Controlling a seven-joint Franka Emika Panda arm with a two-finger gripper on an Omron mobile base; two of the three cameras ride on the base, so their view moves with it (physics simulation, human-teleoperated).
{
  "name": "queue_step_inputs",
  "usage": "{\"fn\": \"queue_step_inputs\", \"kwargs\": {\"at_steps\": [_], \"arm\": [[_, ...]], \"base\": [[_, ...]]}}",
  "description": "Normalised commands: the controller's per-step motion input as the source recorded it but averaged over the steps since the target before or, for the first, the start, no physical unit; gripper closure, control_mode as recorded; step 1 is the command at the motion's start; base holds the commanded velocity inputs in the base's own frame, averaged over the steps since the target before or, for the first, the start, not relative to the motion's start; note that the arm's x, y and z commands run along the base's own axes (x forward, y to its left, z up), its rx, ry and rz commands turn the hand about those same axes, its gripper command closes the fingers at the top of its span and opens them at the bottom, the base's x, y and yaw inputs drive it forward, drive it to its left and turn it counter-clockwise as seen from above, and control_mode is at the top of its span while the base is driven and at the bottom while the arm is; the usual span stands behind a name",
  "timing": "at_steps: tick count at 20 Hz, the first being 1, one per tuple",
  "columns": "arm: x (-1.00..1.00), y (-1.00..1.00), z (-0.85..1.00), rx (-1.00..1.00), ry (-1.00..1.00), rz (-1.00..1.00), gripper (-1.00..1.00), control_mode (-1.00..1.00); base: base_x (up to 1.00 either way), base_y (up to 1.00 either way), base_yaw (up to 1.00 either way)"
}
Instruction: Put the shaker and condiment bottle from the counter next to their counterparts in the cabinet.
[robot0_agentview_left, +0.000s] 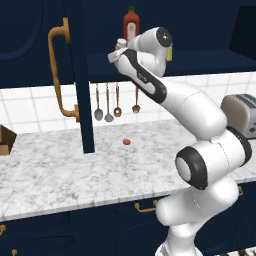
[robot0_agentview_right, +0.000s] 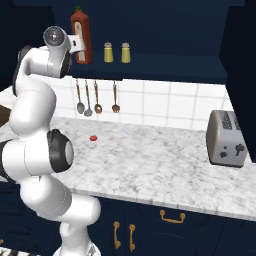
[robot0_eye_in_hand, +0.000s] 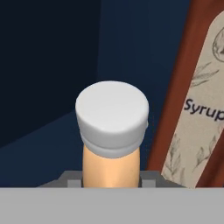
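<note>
Step in hand: setting the condiment bottle on the cabinet shelf beside the tall red bottle.
Gripper: the gripper is up at shelf height, at the left end of the open cabinet; its fingers are clamped on the peach neck of the condiment bottle, just under the pale cap.
Condiment bottle: held upright, in the hand view close beside the red bottle's "Syrup" label, with a narrow dark gap between them; whether its base rests on the shelf I cannot tell.
Shaker: two small yellow shakers stand side by side on the shelf, right of the red bottle, so that half of the task looks done.
Counter: the counter carries a toaster at the right and a small red object near the hanging utensils.
Door: the open cabinet door with its brass handle stands just left of the arm.
How to do it well: lower straight down until the base sits flat, keep the gap to the red bottle so it is not nudged over, part the fingers only when the bottle is steady, then draw back toward the near side without swinging into the door.
Risk: a sideways drift could tip the tall bottle.
</note>
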Motion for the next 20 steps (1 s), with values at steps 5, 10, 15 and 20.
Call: {"fn": "queue_step_inputs", "kwargs": {"at_steps": [5,10,15,20], "arm": [[0.29,0.05,-0.19,0.0,0.0,0.0,1.0,-1.0],[0.28,0.11,-0.29,0.0,0.0,0.0,-1.0,-1.0],[0.19,0.04,-0.15,0.0,0.0,0.0,-1.0,-1.0],[-0.05,0.0,-0.05,0.0,0.0,0.0,-1.0,-1.0]], "base": [[0.0,0.0,0.0],[0.0,0.0,0.0],[0.0,0.0,0.0],[0.0,0.0,0.0]]}}
